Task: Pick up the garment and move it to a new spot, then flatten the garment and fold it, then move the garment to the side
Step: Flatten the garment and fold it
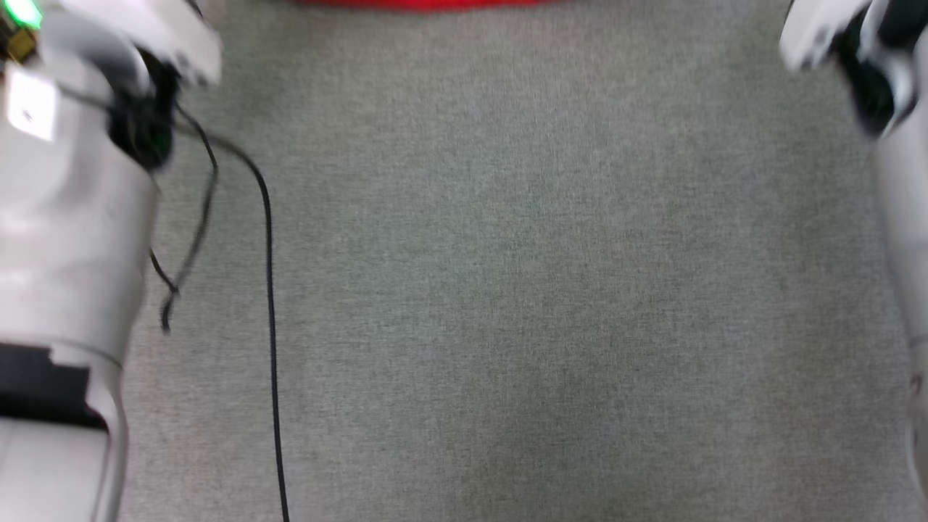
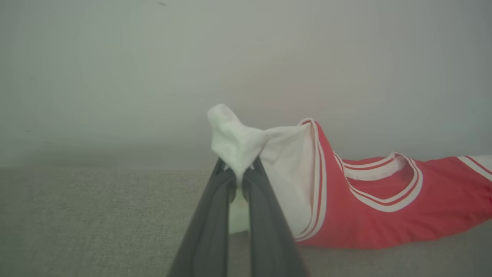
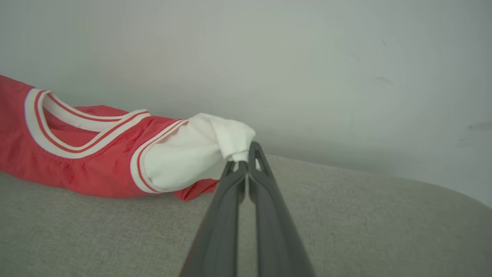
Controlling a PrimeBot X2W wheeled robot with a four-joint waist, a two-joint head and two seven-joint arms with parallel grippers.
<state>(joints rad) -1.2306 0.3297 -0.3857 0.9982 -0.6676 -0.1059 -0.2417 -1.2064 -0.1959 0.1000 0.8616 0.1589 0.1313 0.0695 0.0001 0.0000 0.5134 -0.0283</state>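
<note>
A grey woven surface stretched before the robot in the head view. The garment showed as a red sliver at its far edge, between two pale forearms. A loose black cable trailed down the left side (well apart from the shirt).

In the left wrist view, the left pincer was clamped together on the tip of one white sleeve, holding it raised. The red body and striped collar lay slumped on the surface before a pale wall.

In the right wrist view, the right pincer was likewise closed tight on the other white sleeve.

The step in hand looked to be the flattening, with both sleeves gripped and the shirt bunched between them. The next move likely called for drawing the sleeves apart and evenly towards the robot, spreading the cloth without letting it slip. The cable could snag a dragged hem.
</note>
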